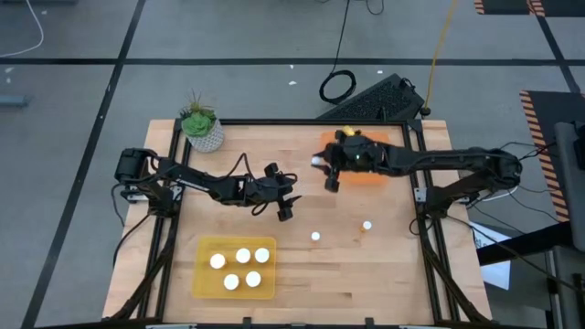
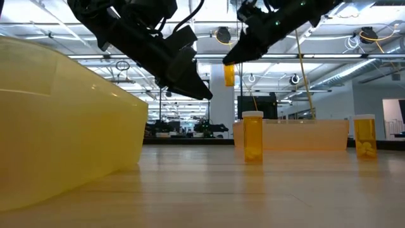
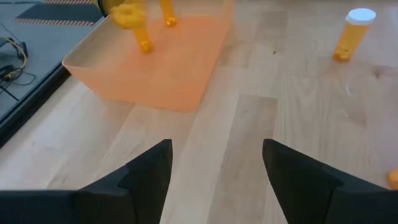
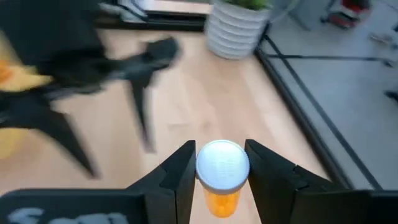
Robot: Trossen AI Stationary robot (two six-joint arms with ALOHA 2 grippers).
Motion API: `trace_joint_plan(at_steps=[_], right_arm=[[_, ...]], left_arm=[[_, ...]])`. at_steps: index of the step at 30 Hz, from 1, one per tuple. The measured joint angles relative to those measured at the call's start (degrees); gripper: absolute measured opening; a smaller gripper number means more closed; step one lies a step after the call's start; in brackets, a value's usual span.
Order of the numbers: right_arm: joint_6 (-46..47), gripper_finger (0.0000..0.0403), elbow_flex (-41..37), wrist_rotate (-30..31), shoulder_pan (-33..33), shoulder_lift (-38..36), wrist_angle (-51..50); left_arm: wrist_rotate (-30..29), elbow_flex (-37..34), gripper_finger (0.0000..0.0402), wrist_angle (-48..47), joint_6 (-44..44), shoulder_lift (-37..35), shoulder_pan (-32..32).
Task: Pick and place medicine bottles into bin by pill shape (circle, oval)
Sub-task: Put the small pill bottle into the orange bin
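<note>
**A:** What is your right pincer point(image 4: 221, 171) carrying?

**B:** It is clamped on 1 medicine bottle point(image 4: 222, 176), fingers pressed on either side of its white cap, lifted just off the left edge of the orange tray point(image 1: 366, 166). Your left pincer point(image 3: 214, 165) hangs spread and empty above the middle of the tabletop point(image 1: 302, 265).

**A:** How will the bottle handle?

**B:** I judge it light, rigid and smooth, so it may slip or swing. Take hold at the cap or just below it, where the sides are parallel.

**A:** And the others?

**B:** 2 bottles stand upright on the bare wood: the nearer bottle point(image 1: 315, 237) and the farther bottle point(image 1: 366, 225), well apart. 5 caps show inside the yellow tray point(image 1: 206, 283).

**A:** Anything in your way?

**B:** The 2 arms come near each other mid-table, so watch your left pincer. The potted plant point(image 1: 201, 126) sits at the far left corner, clear of both trays.
</note>
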Motion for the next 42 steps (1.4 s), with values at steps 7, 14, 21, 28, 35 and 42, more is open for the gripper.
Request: trace_joint_plan(at_steps=[7,14,21,28,35,42], right_arm=[[-1.02,0.0123,-0.66,-0.04,-10.04,0.71,-1.97],[0.79,0.0123,-7.07,-0.15,-18.62,0.73,4.04],[6.04,0.0123,-14.38,-2.15,-23.86,0.74,15.25],[10.62,0.0123,-17.80,-3.26,-24.51,2.34,23.19],[11.48,0.0123,-17.78,-3.21,-23.97,7.97,26.40],[12.77,0.0123,-17.77,-3.17,-23.97,11.17,28.43]], left_arm=[[0.04,0.00,0.0251,0.13,-0.20,0.00,-0.04],[0.07,0.00,0.0251,0.21,-0.20,0.00,-0.13],[0.09,0.00,0.0251,0.32,-0.20,0.00,-0.12],[0.12,0.00,0.0251,1.46,-0.18,0.00,-0.11],[0.59,0.00,0.0251,2.18,-0.26,0.00,-0.11],[0.66,0.00,0.0251,2.06,-0.24,0.02,-0.13]])
